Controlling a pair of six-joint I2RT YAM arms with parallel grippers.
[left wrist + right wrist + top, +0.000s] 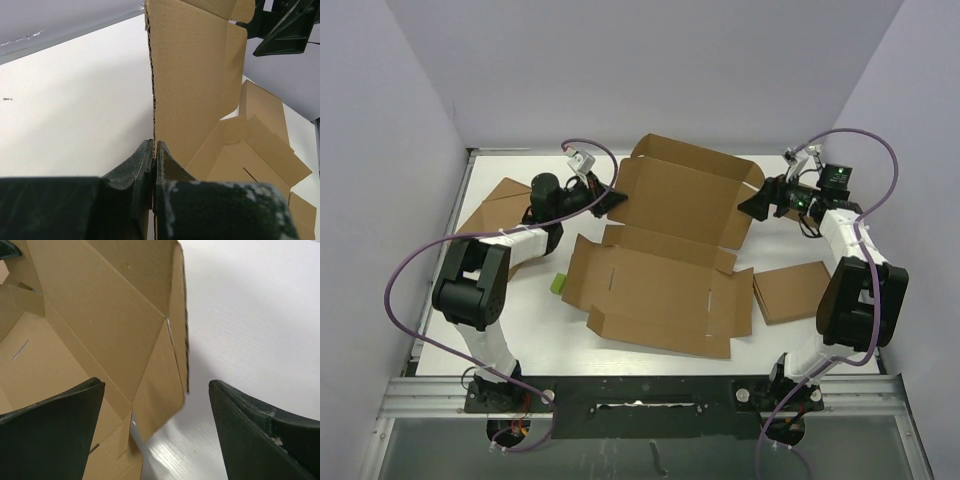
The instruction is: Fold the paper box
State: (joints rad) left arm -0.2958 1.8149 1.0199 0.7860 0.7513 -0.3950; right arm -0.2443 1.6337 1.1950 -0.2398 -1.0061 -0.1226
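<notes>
The paper box [665,255] is a large brown die-cut mailer lying open in the middle of the table, its far panel raised. My left gripper [611,197] is shut on the left edge of that raised panel; in the left wrist view the cardboard edge [153,100] runs up from between the closed fingers [167,160]. My right gripper [752,203] is open at the panel's right end. In the right wrist view its fingers [55,415] straddle the hanging side flap [160,385] without touching it.
A small flat brown box [790,291] lies at the right, near the right arm. Another flat brown piece [498,203] lies at the far left under the left arm. A small green block [558,284] sits by the box's left edge.
</notes>
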